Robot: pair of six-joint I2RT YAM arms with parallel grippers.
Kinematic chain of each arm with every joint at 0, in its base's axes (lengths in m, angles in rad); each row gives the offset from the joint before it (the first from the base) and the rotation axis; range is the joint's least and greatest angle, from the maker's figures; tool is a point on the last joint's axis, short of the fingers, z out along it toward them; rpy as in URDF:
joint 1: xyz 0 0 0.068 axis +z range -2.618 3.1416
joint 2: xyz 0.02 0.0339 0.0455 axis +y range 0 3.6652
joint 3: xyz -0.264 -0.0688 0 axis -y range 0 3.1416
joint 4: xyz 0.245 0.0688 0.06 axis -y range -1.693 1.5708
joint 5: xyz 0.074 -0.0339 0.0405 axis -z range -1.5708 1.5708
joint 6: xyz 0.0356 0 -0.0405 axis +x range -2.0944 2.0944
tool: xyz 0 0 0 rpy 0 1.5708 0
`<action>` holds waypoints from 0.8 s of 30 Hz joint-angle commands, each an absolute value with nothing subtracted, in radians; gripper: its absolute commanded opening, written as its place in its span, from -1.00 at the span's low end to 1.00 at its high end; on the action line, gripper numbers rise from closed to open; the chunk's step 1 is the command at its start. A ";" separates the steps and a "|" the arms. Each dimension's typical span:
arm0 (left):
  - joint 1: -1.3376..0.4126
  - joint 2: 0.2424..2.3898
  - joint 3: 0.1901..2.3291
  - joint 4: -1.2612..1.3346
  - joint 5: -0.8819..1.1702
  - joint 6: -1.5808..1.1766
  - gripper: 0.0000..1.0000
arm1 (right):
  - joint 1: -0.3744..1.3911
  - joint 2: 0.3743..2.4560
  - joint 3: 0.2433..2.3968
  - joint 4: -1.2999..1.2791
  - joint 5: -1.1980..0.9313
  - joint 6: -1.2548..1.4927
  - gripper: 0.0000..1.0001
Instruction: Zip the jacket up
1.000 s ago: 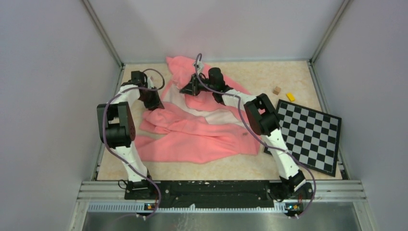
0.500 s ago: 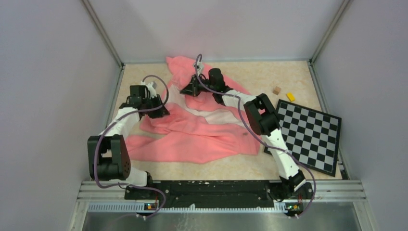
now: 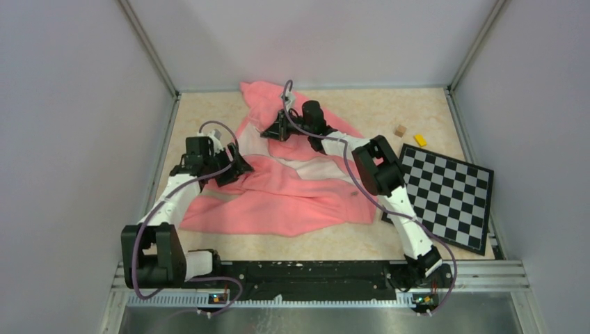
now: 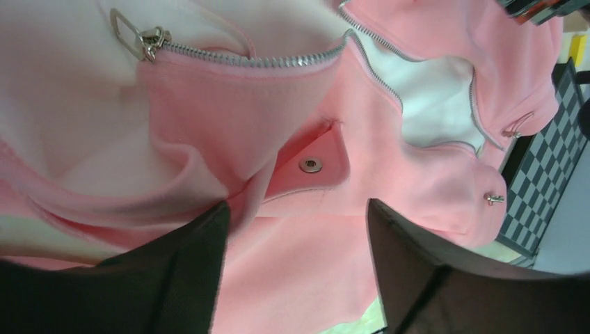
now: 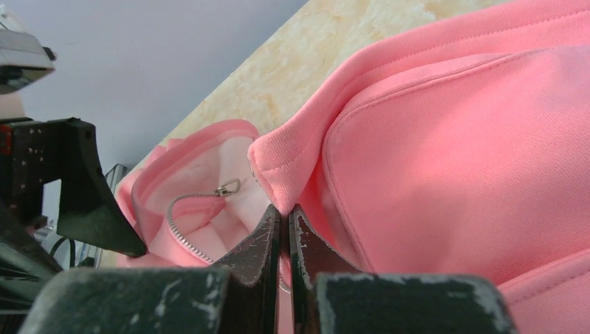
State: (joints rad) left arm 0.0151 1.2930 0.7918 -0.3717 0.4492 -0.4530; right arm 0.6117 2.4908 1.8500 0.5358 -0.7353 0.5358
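Pink jacket (image 3: 292,202) edge clamped in right tool (image 5: 285,216), left tool (image 4: 298,207) spread wide over pocket flap (image 4: 309,163), checkerboard (image 3: 445,195) nearby

The jacket (image 3: 292,202) is lying crumpled and unzipped on the table (image 3: 369,104), salmon fleece spreading open, pale lining (image 3: 309,167) showing, silver zipper (image 4: 264,61) gaping apart.

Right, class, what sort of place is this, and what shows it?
Probably a robotics lab test cell: plain grey enclosure walls, a calibration-style checkerboard, and a left arm and right arm reaching over a pink jacket.
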 commanded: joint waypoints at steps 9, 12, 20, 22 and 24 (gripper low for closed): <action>0.042 1.347 1.000 -0.257 0.293 -0.431 0.97 | 0.606 2.436 1.832 0.595 -0.753 0.534 -1.00; 0.043 1.478 1.117 -0.278 0.312 -0.377 0.69 | 0.606 2.439 1.836 0.591 -0.752 0.533 -1.00; -0.073 1.743 1.322 -0.461 0.141 -0.265 0.76 | 0.606 2.444 1.854 0.575 -0.749 0.523 -1.00; -0.089 1.755 1.294 -0.436 0.150 -0.252 0.79 | 0.606 2.445 1.856 0.575 -0.746 0.524 -1.00; -0.098 1.785 1.298 -0.472 0.188 -0.264 0.59 | 0.606 2.447 1.858 0.576 -0.745 0.524 -1.00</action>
State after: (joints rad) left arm -0.0761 1.7683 1.2858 -0.4141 0.1886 -0.2993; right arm 0.6117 2.4905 1.8320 0.5510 -0.7353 0.5358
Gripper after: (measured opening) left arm 0.880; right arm 0.017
